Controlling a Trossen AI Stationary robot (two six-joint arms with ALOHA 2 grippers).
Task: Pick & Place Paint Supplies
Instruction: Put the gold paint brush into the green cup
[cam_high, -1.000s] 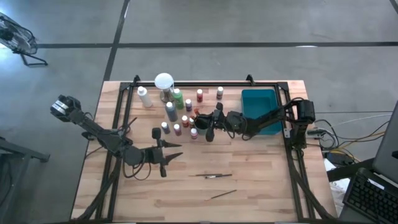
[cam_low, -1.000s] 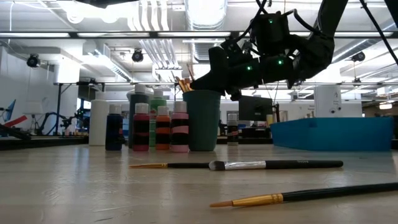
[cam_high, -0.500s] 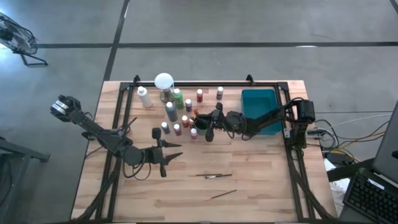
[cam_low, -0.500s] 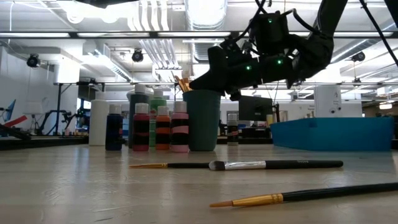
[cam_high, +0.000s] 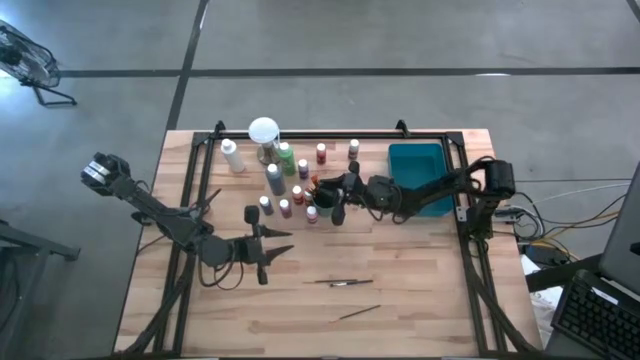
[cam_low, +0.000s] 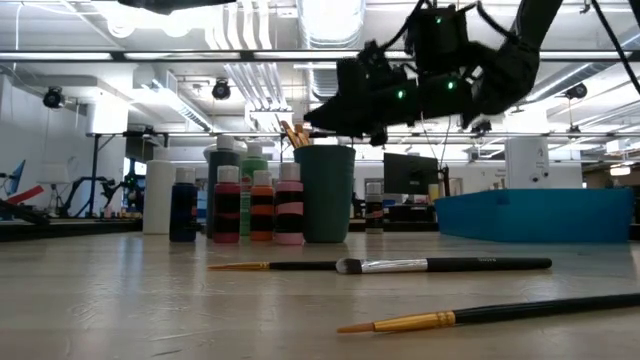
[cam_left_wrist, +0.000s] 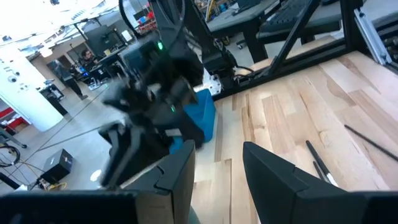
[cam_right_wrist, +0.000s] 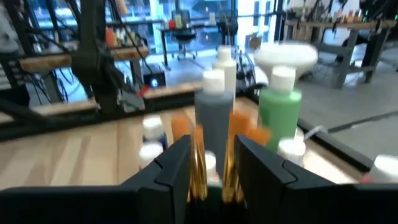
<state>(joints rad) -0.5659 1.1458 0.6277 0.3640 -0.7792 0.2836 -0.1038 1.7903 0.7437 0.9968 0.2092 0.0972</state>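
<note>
A dark teal cup (cam_low: 325, 190) stands among the paint bottles (cam_high: 285, 180) with several brushes (cam_low: 293, 133) upright in it. My right gripper (cam_high: 328, 192) hovers level just over the cup's rim, open. In the right wrist view the brush ends (cam_right_wrist: 198, 165) show in the gap between its fingers; I cannot tell whether they touch. Three more brushes (cam_high: 340, 283) (cam_high: 358, 313) lie flat on the table near its front edge. My left gripper (cam_high: 278, 247) waits open above the table's left-middle, with nothing between its fingers (cam_left_wrist: 180, 174).
A teal tray (cam_high: 415, 175) sits at the far right under the right arm. A round white-topped object (cam_high: 264, 130) and a taller white bottle (cam_high: 232, 155) stand behind the bottles. Black frame rails (cam_high: 190, 190) run along the table's sides and far edge.
My right gripper has risen a little above the cup. The brushes in the cup stand where they were.
</note>
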